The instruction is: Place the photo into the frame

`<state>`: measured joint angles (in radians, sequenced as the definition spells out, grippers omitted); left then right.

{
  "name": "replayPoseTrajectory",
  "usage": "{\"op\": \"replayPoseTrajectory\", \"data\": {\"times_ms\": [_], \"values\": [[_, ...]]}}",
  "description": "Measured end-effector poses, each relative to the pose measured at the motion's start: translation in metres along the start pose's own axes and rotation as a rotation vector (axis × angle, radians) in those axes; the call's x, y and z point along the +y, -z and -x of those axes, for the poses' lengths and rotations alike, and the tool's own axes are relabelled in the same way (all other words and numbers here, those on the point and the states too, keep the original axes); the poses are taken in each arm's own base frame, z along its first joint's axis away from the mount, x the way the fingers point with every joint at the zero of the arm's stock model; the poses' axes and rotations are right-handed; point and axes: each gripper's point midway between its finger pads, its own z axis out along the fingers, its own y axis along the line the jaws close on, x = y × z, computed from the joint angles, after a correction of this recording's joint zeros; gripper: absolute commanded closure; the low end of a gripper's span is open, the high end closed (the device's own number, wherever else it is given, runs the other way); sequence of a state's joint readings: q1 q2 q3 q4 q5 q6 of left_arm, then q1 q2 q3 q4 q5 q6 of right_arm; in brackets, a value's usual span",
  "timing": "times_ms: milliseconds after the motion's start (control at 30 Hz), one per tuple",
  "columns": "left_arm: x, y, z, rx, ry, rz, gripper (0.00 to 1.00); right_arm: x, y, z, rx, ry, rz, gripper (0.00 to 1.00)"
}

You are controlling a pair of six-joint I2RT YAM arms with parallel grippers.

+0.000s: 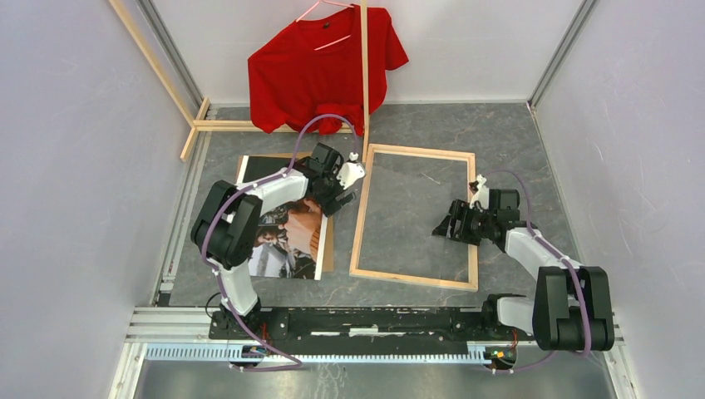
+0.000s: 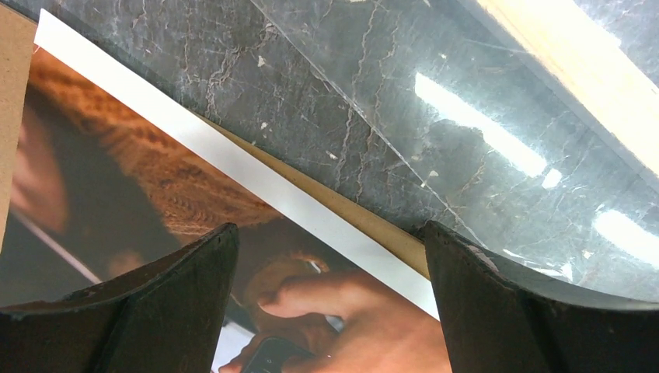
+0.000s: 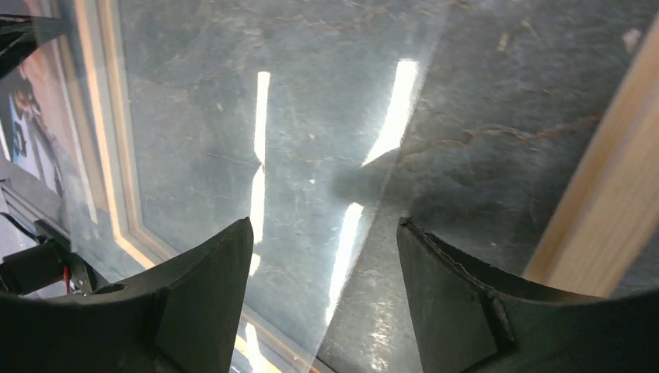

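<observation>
The photo (image 1: 287,245), a print in dark, orange and tan tones, lies face up at the left on the floor. My left gripper (image 1: 337,202) hovers open over its right edge; the left wrist view shows the photo (image 2: 155,179) and its white border between the spread fingers (image 2: 194,295). The frame (image 1: 362,216), pale wood, lies flat just to the right. Inside it, near the right rail, my right gripper (image 1: 443,226) stands open and holds nothing. In the right wrist view the frame (image 3: 614,194) rail passes on the right, and a clear sheet (image 3: 311,116) lies below the gripper (image 3: 325,225).
A brown cardboard sheet (image 2: 373,221) sticks out from under the photo's right edge. A red T-shirt (image 1: 320,71) hangs on a wooden rack (image 1: 364,75) at the back, its base poles (image 1: 233,126) on the floor. Walls close in on both sides.
</observation>
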<state>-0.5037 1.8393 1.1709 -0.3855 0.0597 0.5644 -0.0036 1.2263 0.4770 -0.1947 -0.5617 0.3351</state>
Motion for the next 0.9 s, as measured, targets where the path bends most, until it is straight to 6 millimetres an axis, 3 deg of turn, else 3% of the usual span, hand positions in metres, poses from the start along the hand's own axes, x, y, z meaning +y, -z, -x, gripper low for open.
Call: {"op": "replayPoseTrajectory", "data": {"times_ms": [333,433,533,667,733,900], "values": [[-0.001,0.0,-0.001,-0.009,0.0,0.003,0.05,-0.009,0.002,-0.007,-0.055,-0.025,-0.016,0.22],[-0.001,0.0,-0.001,-0.01,0.001,0.004,0.05,-0.008,0.0,-0.009,-0.066,-0.032,0.012,0.3],[-0.002,0.0,-0.001,-0.009,0.015,0.005,0.06,-0.004,-0.002,-0.017,-0.062,-0.044,0.054,0.3],[-0.002,0.0,-0.002,-0.016,0.024,0.012,0.05,0.004,0.001,-0.027,-0.066,-0.047,0.105,0.21],[-0.002,0.0,-0.002,-0.02,0.024,0.016,0.05,0.006,0.005,-0.031,-0.069,-0.048,0.113,0.02],[-0.002,0.0,-0.002,-0.024,0.029,0.02,0.05,0.01,0.012,-0.038,-0.055,-0.053,0.111,0.02]]}}
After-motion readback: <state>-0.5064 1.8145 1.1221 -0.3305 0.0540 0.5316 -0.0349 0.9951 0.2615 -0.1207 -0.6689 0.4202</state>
